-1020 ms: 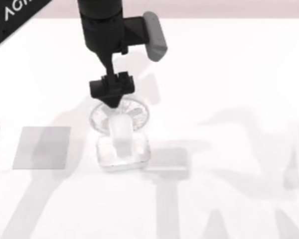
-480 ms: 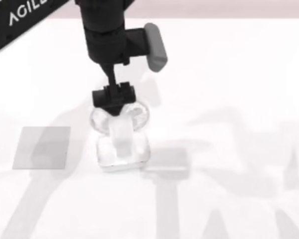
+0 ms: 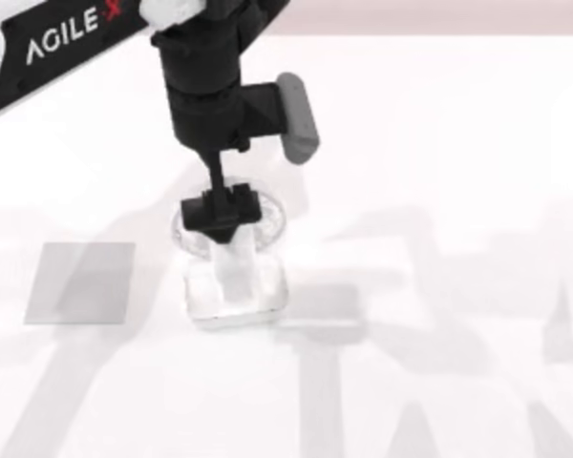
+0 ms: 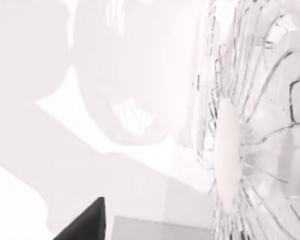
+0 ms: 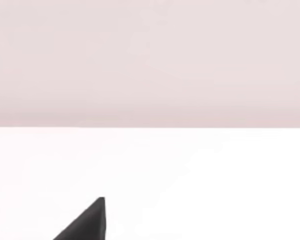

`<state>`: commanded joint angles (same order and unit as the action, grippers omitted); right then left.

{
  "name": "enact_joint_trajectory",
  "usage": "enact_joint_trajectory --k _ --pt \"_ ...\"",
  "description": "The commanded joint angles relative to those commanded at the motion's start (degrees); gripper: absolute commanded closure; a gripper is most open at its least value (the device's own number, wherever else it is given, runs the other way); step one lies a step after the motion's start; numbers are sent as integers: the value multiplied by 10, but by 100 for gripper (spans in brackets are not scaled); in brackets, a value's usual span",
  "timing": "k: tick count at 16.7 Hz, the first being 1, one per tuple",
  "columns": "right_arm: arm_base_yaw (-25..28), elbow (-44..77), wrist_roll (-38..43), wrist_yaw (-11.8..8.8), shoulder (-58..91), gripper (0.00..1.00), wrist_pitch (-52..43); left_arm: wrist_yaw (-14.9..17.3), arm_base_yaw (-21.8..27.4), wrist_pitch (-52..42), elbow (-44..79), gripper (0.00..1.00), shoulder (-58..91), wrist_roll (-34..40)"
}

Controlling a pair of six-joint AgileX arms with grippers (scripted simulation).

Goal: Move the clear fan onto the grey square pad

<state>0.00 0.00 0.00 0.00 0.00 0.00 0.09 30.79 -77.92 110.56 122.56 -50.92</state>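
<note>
The clear fan point(image 3: 233, 272) stands at the table's middle, with its round grille head behind a white neck and a clear rounded-square base. My left gripper point(image 3: 220, 227) reaches down from the far side and sits right over the fan's head, open. In the left wrist view the wire grille point(image 4: 230, 150) fills the space beside one dark finger point(image 4: 87, 225); the other finger is hidden. The grey square pad point(image 3: 79, 282) lies flat to the left of the fan, bare. My right arm is outside the top view; its wrist view shows only bare table and the back wall.
A smaller, fainter grey rounded rectangle point(image 3: 320, 305) lies just right of the fan's base. The left arm's grey wrist camera housing point(image 3: 296, 116) juts out above the fan. Arm shadows streak the white table.
My left gripper has come down and slightly nearer, from just behind the fan's head to right on top of it. The fan and the pad have not moved.
</note>
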Motion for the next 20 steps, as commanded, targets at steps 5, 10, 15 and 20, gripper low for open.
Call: enact_joint_trajectory --k 5,10,15,20 --pt "0 0 0 0 0 0 0 0 0 0 0 38 0 0" --pt "0 0 0 0 0 0 0 0 0 0 0 75 0 0" --pt "0 0 0 0 0 0 0 0 0 0 0 100 0 0" --pt "0 0 0 0 0 0 0 0 0 0 0 100 0 0"
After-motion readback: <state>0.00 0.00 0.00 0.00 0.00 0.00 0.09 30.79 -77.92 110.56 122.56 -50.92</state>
